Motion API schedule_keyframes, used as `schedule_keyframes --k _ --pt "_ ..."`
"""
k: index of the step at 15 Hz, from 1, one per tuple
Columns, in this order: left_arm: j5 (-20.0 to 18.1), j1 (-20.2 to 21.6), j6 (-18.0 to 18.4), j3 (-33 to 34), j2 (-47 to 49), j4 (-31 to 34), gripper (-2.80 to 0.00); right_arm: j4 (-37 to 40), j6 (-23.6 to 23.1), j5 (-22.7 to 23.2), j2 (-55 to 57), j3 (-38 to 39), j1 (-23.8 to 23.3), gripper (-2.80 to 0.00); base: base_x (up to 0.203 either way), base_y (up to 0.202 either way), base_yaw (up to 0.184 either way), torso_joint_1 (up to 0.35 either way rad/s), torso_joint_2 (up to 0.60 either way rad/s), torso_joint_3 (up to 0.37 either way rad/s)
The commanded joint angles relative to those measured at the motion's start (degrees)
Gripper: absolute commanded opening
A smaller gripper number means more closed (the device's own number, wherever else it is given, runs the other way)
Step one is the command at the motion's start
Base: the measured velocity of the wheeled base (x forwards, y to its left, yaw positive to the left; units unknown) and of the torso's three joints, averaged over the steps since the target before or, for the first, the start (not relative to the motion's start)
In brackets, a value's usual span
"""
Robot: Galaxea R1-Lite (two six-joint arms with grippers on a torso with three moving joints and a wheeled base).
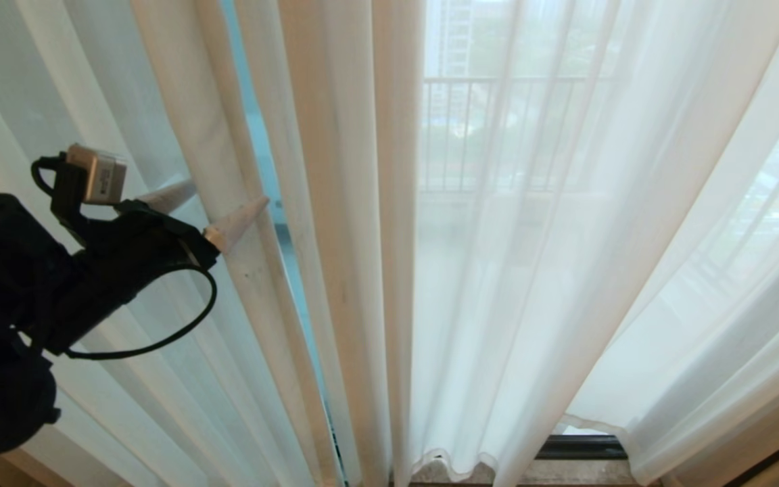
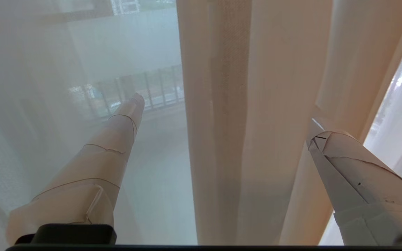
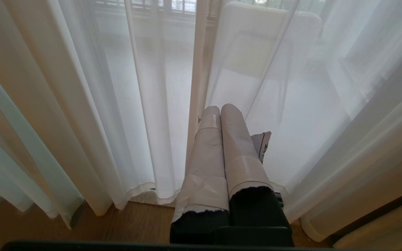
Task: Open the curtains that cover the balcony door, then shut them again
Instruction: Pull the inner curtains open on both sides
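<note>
Left wrist view: left gripper [image 2: 222, 122] fingers [image 2: 117, 139] spread, curtains [image 2: 250, 104] fold between them.

Everything's backlit: soft daylight pours in from outside through the sheer curtains [image 1: 538, 257], so the thin fabric glows near-white and washes out what's behind it, while the bunched folds go warm beige. The left gripper [image 1: 217, 206] and its arm are basically a black silhouette in the head view. In the left wrist view the weave up close looks hazy, and the floor [image 3: 134, 223] in the right wrist view sits in dim shade.
</note>
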Motion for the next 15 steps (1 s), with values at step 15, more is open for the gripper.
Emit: schedule_keyframes --k 15 --pt "2.1 -0.4 3.1 -2.6 3.8 -5.0 0.0 0.0 -0.1 0.0 0.1 0.0 0.0 -2.8 0.0 0.0 0.0 0.0 0.0 0.0"
